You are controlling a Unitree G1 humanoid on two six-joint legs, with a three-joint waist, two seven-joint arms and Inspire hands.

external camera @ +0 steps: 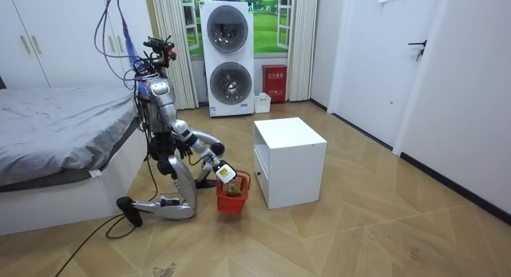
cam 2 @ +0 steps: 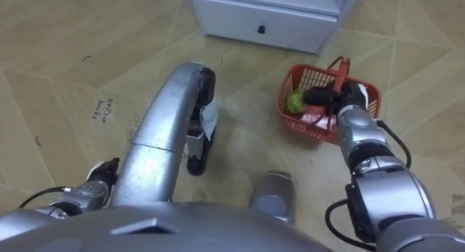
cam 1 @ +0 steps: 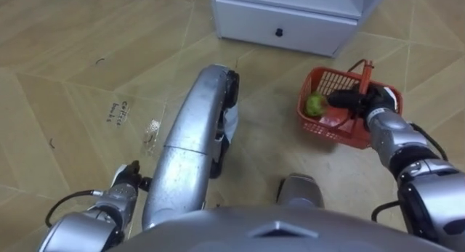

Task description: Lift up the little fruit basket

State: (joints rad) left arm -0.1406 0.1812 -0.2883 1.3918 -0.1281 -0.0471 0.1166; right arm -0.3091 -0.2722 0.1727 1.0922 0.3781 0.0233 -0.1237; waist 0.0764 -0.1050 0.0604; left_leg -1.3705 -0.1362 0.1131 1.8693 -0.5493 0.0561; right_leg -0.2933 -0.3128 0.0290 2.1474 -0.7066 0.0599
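Observation:
A red wire fruit basket (cam 1: 336, 134) hangs from my right hand just above the wooden floor, just in front of a white cabinet, to my right. A green fruit (cam 1: 315, 104) lies inside it with something red beside it. The basket's red handle (cam 1: 366, 72) stands upright. My right hand (cam 1: 357, 101) reaches over the basket's near side, its dark fingers curled round the lower part of that handle. My left hand (cam 1: 123, 183) hangs low at the lower left, close to the floor. In the room view I kneel on the floor with the basket (external camera: 232, 195) before my knees.
The white cabinet (cam 1: 283, 23) with a black drawer knob stands right behind the basket. The room view has a bed (external camera: 56, 141) behind me, stacked washing machines (external camera: 230, 57) by the window, and open wooden floor on the room view's right.

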